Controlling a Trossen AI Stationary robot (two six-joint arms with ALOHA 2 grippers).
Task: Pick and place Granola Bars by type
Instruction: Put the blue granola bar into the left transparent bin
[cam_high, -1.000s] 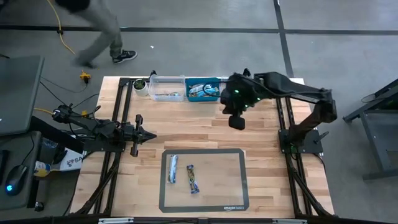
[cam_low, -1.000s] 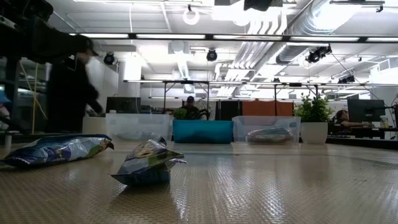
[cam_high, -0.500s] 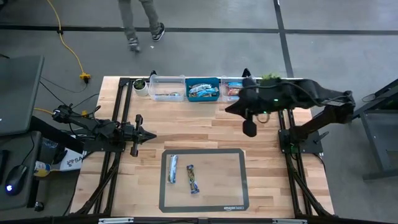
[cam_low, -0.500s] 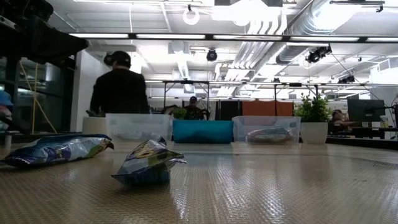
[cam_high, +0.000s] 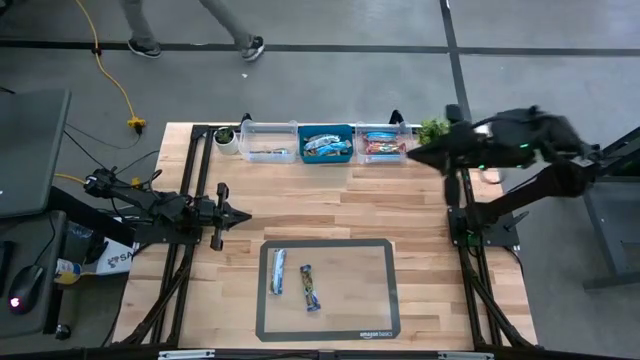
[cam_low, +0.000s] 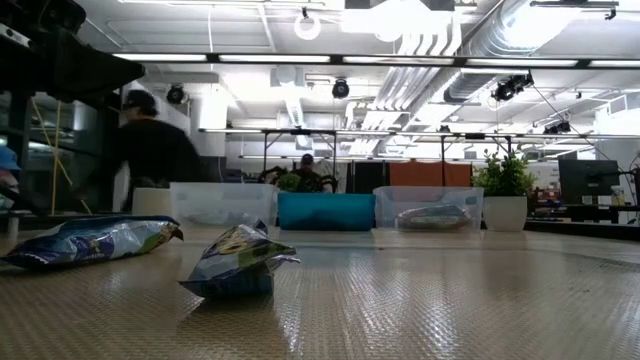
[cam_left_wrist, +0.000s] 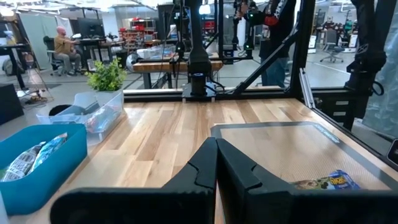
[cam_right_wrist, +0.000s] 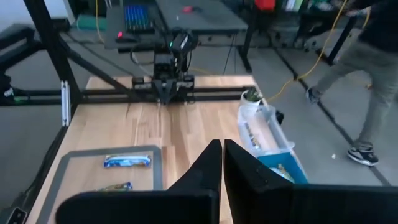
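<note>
Two shiny-wrapped granola bars, one blue (cam_high: 279, 272) and one darker, multicoloured (cam_high: 310, 288), lie side by side on a grey-framed mat (cam_high: 390, 290), well apart from both grippers. The left gripper (cam_high: 238, 217), jaws pressed together and empty, points toward the mat's near corner. The right gripper (cam_high: 418, 155), jaws also pressed together, hangs empty beside the clear plastic bin of red-orange bars (cam_high: 380, 143).

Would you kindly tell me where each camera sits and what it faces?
High: overhead, straight down; both arms, left gripper.
Low: mat level, facing three bins; left gripper.
Left wrist: looks past shut fingers at grey mat.
Right wrist: above table, shut fingers.
Shared: high and low show the blue plastic bin.
</note>
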